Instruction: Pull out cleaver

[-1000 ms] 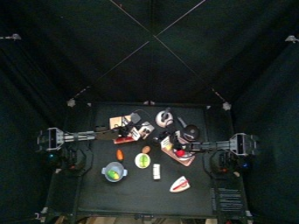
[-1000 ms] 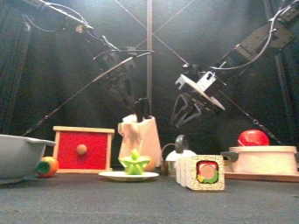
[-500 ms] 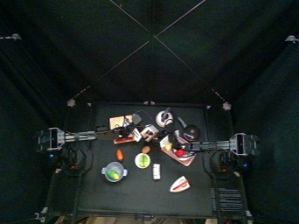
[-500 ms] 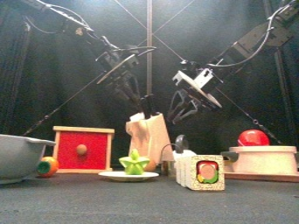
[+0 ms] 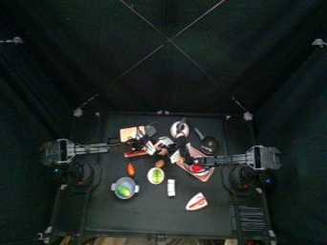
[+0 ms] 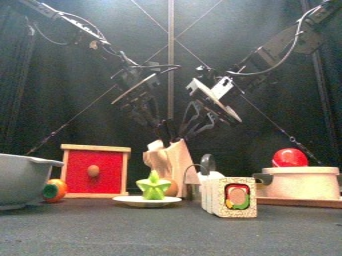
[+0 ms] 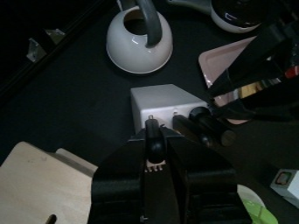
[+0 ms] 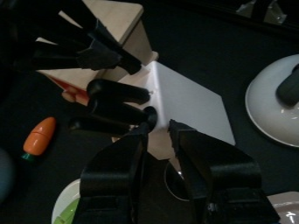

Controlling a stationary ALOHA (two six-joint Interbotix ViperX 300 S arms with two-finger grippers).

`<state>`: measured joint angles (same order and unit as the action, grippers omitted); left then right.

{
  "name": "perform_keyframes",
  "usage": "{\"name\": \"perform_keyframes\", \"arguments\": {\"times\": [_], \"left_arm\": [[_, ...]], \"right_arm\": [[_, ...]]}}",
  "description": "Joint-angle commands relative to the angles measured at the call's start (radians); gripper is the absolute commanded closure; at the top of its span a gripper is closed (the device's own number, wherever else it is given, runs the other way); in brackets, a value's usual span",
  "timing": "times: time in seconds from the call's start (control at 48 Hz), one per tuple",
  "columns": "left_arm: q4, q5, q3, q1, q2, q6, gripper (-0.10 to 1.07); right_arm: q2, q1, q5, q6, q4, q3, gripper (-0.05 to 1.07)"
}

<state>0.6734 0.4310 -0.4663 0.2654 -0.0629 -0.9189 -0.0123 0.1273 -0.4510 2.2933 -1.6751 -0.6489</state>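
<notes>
The pale wooden knife block (image 6: 168, 167) leans over behind the plate. Its top face (image 7: 165, 106) carries dark knife handles. The block's flat pale side (image 8: 191, 101) shows in the right wrist view, in front of my right gripper (image 8: 158, 132). That gripper (image 6: 201, 104) is open above the block. My left gripper (image 7: 152, 145) is partly open at the knife handles and hangs at the block's left in the front view (image 6: 151, 92). In the front view the cleaver's blade is hidden.
A white kettle (image 7: 140, 39) stands behind the block. In front are a red box (image 6: 96, 170), a grey bowl (image 6: 23, 177), a plate with a green star (image 6: 148, 199), a sushi piece (image 6: 231, 196) and a red ball on a wooden stand (image 6: 289, 158).
The right gripper has risen and shifted left above the block. The block, upright a second ago, now leans to the left.
</notes>
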Motion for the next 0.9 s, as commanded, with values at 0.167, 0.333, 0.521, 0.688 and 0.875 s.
{"name": "perform_keyframes", "arguments": {"times": [0.167,0.333,0.521,0.688,0.875], "left_arm": [[0.003,-0.008,0.029,-0.006,-0.021,0.003,0.48],[0.003,-0.006,0.021,-0.008,-0.034,0.005,0.48],[0.003,-0.002,0.015,-0.009,-0.060,0.005,0.48],[0.003,0.002,0.005,-0.009,-0.084,0.005,0.48],[0.002,0.014,-0.018,-0.009,-0.133,0.006,0.48]], "right_arm": [[0.025,0.009,0.023,-0.005,0.003,0.054,0.35],[0.025,0.011,0.021,-0.006,0.012,0.049,0.35],[0.025,0.009,0.023,-0.006,0.017,0.044,0.35],[0.025,0.009,0.023,-0.006,0.017,0.046,0.35],[0.020,0.008,0.023,-0.008,0.017,0.044,0.35]]}}
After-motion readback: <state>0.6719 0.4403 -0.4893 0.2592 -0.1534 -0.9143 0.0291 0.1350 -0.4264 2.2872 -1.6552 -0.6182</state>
